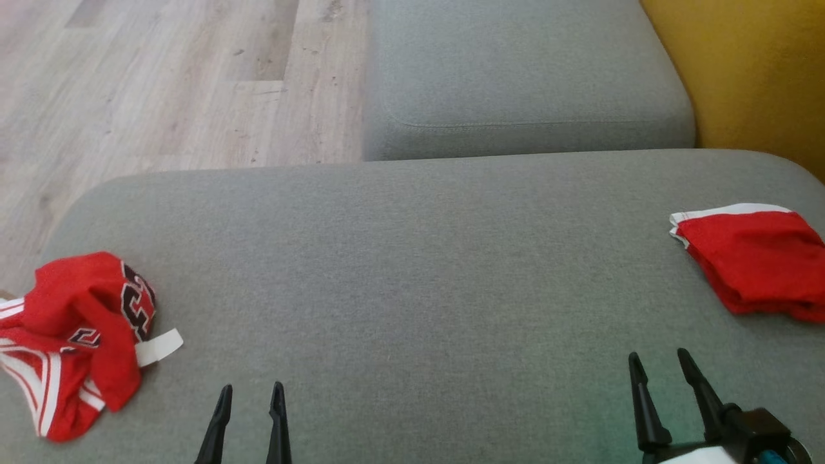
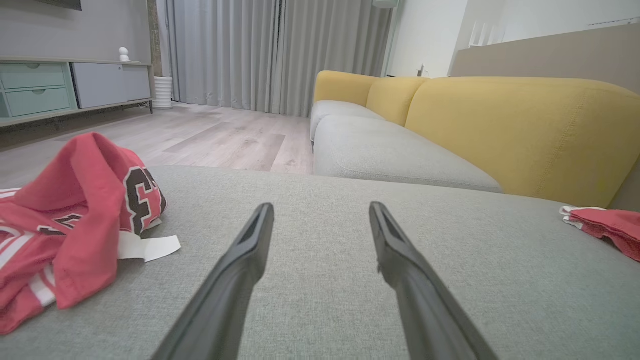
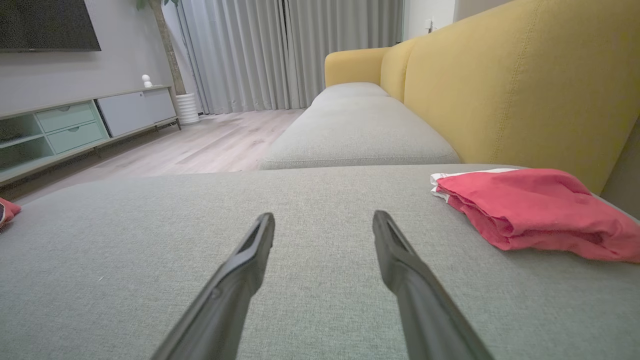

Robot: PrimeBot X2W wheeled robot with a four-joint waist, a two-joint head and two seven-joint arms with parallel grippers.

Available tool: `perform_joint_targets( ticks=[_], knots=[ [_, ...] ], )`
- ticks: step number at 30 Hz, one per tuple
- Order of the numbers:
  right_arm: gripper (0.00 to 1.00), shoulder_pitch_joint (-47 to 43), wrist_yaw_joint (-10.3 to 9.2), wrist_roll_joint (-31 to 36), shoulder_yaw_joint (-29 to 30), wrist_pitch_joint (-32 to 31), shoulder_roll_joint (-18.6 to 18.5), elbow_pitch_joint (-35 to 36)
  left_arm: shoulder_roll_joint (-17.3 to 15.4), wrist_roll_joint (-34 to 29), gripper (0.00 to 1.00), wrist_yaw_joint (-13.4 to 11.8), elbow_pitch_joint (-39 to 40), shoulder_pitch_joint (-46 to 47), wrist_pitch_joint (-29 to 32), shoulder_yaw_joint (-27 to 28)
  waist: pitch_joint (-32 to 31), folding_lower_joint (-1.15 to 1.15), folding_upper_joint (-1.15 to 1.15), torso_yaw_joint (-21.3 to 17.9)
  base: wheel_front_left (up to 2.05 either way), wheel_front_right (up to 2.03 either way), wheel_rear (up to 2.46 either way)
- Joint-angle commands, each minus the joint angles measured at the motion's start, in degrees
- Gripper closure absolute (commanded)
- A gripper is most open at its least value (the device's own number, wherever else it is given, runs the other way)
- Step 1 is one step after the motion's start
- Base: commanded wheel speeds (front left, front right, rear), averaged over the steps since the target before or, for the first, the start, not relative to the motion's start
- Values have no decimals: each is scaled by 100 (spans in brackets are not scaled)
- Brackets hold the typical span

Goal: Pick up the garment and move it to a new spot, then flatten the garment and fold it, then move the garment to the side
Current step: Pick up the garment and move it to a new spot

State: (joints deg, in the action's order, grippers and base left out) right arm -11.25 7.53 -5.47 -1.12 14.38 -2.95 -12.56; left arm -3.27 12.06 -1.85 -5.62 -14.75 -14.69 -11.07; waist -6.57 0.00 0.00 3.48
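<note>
Spreading across most of the head view, the wide grey cushion (image 1: 412, 258) carries everything in play. A second grey seat (image 1: 515, 71) lies beyond it, a yellow backrest (image 1: 747, 71) rises at the far right, and pale wooden floor (image 1: 161, 84) shows at the far left.

The crumpled jersey (image 1: 77, 341) lies bunched at the cushion's left edge. Its long axis runs roughly near to far along that edge, the white-striped trim is at the near end, and the black number print faces right, toward the cushion's middle. The folded garment (image 1: 754, 264) rests well apart from it at the right edge, close to the backrest. It slants from a white-trimmed edge at its far left corner down toward the near right.

Both arms reach forward low over the bare cushion between the two garments, fingers pointing toward the far seat. The left gripper (image 1: 251, 386) sits just right of the jersey, jaws parted and empty. The right gripper (image 1: 657, 353), leaning slightly leftward, also stands spread, grasping nothing.

A white tag (image 1: 158, 347) pokes out of the jersey toward the left gripper.
</note>
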Motion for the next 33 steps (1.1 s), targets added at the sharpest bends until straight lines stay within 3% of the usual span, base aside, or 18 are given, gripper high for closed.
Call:
perform_joint_targets(
  ticks=[1,7,17,23,29,33],
  knots=[
    [0,134,-4,22,-86,62,-31,208,38,-4,0,-39,147,224,-30,164,-5,0,0,54,0,0,0],
    [0,110,-4,30,-77,62,-24,229,39,-35,0,-94,151,299,-30,158,62,0,0,452,0,0,0],
    [0,163,-4,-49,-175,62,-4,230,39,-91,0,-133,157,300,-30,392,142,0,0,1725,0,0,0],
    [0,201,-4,-63,-216,62,2,199,39,-64,0,-179,237,290,-30,529,192,0,0,2236,0,0,0],
    [0,270,-4,-12,-286,62,-23,178,39,31,0,-302,377,247,-30,733,348,0,0,2424,0,0,0],
    [0,215,-4,24,-279,62,-162,201,39,-6,0,-252,401,535,-30,853,566,0,0,2524,0,0,0]
  ],
)
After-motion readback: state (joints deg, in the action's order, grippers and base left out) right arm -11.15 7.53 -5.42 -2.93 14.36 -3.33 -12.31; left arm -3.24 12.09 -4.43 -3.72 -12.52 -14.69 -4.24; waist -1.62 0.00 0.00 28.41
